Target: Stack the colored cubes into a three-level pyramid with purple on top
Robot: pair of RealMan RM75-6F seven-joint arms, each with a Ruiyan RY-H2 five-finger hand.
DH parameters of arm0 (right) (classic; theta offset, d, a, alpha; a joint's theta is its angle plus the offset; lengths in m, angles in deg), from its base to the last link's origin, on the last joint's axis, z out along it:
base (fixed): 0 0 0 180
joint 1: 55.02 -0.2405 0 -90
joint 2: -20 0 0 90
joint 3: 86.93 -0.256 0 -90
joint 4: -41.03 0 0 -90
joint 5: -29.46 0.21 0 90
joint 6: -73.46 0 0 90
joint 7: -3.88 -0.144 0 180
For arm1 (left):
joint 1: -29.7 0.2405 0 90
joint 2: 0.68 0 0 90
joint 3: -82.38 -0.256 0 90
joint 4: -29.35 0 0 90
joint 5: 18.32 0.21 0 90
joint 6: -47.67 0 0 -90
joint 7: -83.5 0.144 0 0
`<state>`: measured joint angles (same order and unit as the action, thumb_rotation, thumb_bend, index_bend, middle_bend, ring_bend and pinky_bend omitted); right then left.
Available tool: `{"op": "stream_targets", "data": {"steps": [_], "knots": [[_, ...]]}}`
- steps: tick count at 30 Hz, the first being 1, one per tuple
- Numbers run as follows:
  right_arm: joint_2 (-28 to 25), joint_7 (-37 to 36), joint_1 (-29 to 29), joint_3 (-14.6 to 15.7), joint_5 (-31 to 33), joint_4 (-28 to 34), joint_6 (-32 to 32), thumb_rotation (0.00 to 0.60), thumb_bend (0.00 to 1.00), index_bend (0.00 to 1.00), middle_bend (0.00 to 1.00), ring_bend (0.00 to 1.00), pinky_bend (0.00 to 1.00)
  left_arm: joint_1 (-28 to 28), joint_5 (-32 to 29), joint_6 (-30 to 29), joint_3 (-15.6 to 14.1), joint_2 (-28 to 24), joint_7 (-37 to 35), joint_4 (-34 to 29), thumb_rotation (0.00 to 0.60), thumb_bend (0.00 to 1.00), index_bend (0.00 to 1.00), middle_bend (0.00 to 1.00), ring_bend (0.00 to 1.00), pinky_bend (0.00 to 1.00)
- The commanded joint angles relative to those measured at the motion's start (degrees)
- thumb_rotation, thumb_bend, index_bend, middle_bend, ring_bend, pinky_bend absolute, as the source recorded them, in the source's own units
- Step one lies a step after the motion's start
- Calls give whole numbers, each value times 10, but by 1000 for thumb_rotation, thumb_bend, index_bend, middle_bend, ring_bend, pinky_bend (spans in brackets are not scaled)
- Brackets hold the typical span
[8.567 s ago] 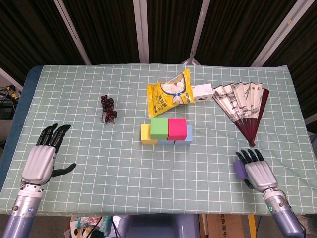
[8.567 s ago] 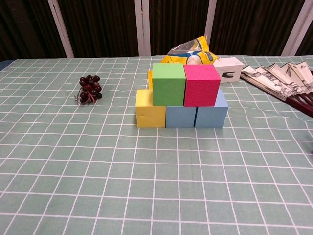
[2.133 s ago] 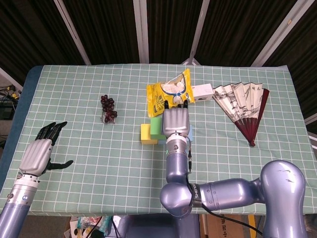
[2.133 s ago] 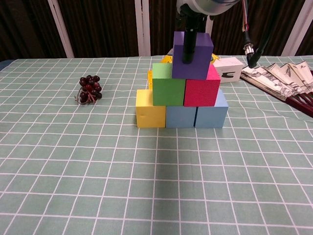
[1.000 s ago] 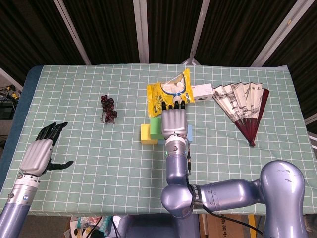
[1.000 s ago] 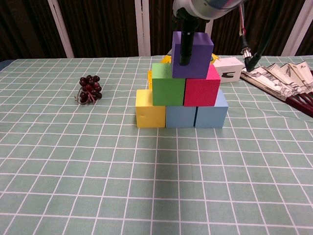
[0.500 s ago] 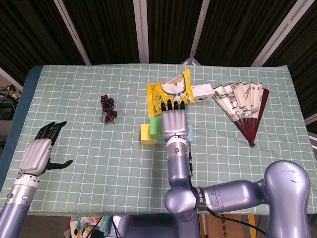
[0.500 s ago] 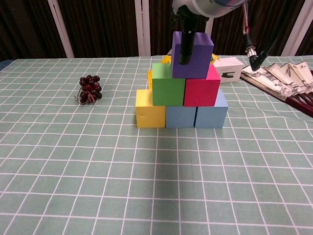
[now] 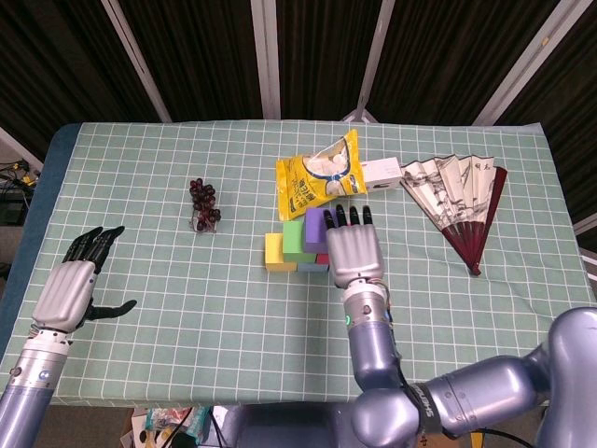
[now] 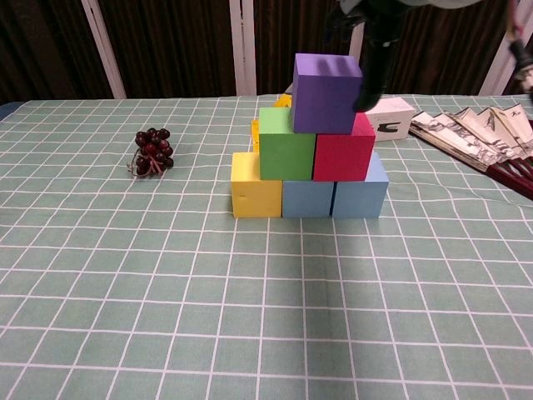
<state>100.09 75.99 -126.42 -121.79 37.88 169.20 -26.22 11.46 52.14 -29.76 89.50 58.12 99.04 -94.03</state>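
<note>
As purple foam cube [image 10: 327, 92] sits on green foam cube [image 10: 287, 143] and pink foam cube [image 10: 343, 147], pyramid looks complete — three levels, purple on top. Right hand [image 9: 354, 245] beside stack, fingers spread, holds nothing. Left hand [image 9: 70, 286] open, well apart. Left to do — seemingly only retreat.

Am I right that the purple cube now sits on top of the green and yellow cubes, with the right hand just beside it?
Not quite: the purple cube rests on the green cube and the pink cube, not the yellow one, which is in the bottom row. The chest view shows this. The right hand is indeed just beside it.
</note>
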Motion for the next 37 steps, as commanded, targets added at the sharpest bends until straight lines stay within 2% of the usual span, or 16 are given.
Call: {"op": "stream_targets", "data": {"steps": [1, 9, 14, 22, 26, 31, 37], "knots": [[-60, -37, 63, 56, -66, 62, -22, 600, 300, 0, 0, 0, 0, 3, 11, -7, -3, 5, 4, 2, 600, 95, 0, 78, 6, 0], [-169, -174, 214, 190, -273, 66, 43, 600, 300, 0, 0, 0, 0, 10, 39, -27, -8, 24, 19, 21, 600, 95, 0, 78, 6, 0], [-232, -316, 321, 265, -421, 12, 98, 600, 300, 0, 0, 0, 0, 18, 59, -43, -15, 48, 24, 50, 600, 95, 0, 73, 5, 0], [-268, -553, 473, 349, -595, -83, 124, 600, 300, 0, 0, 0, 0, 56, 92, -79, -46, 70, 8, 118, 600, 95, 0, 56, 6, 0], [-252, -619, 538, 400, -708, -141, 102, 600, 300, 0, 0, 0, 0, 80, 120, -114, -53, 79, -32, 169, 600, 91, 0, 52, 4, 0], [-224, -643, 594, 442, -799, -212, 71, 600, 300, 0, 0, 0, 0, 102, 147, -144, -61, 93, -84, 225, 600, 89, 0, 49, 3, 0], [-195, -661, 628, 439, -848, -280, 47, 600, 300, 0, 0, 0, 0, 115, 149, -150, -60, 108, -126, 272, 600, 89, 0, 46, 2, 0]]}}
